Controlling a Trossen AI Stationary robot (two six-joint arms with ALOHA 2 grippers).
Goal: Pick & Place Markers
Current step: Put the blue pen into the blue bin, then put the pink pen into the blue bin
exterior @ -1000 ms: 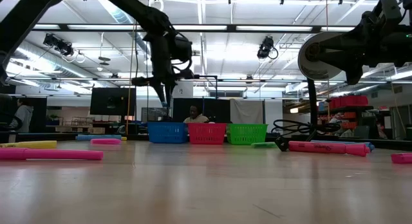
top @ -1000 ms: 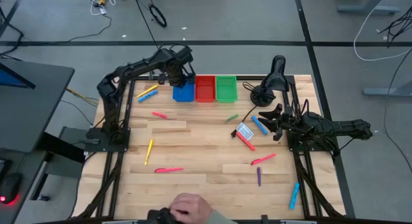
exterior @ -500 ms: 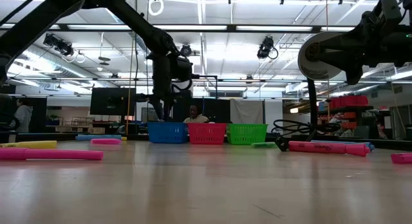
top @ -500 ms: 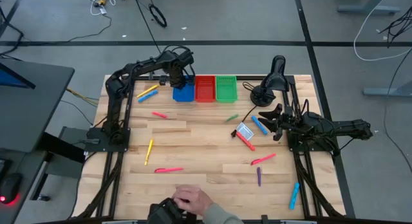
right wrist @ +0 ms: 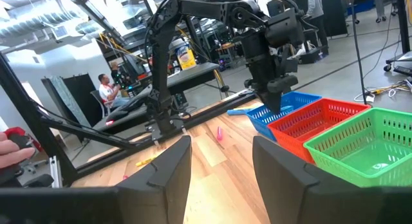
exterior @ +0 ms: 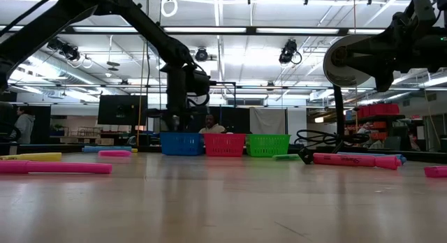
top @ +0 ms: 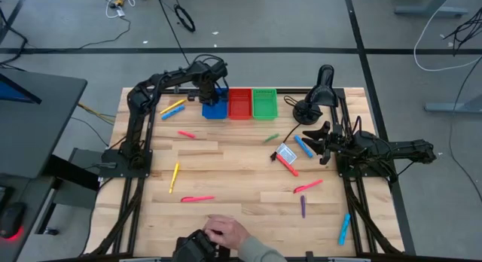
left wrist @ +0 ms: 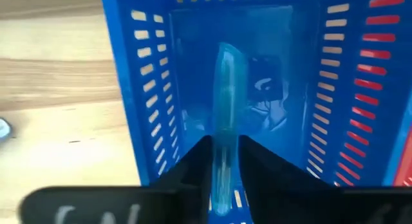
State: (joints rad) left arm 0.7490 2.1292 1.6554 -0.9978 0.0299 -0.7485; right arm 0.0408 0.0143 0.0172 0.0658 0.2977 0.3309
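Now blue marker (left wrist: 225,114) between left pincer (left wrist: 223,161) fingers, over blue bin (left wrist: 154,89).

You have one blue marker (left wrist: 225,121) inside the blue bin (top: 215,109) at the table's far edge, seen lengthwise between the left gripper's (left wrist: 224,161) fingers. A yellow marker (top: 172,107) and a blue one (top: 173,114) lie side by side near the far left corner. Pink markers (top: 197,199) are scattered across the middle and near side. A small green marker (top: 271,138) lies below the bins. Another blue marker (top: 343,228) lies by the near right corner.
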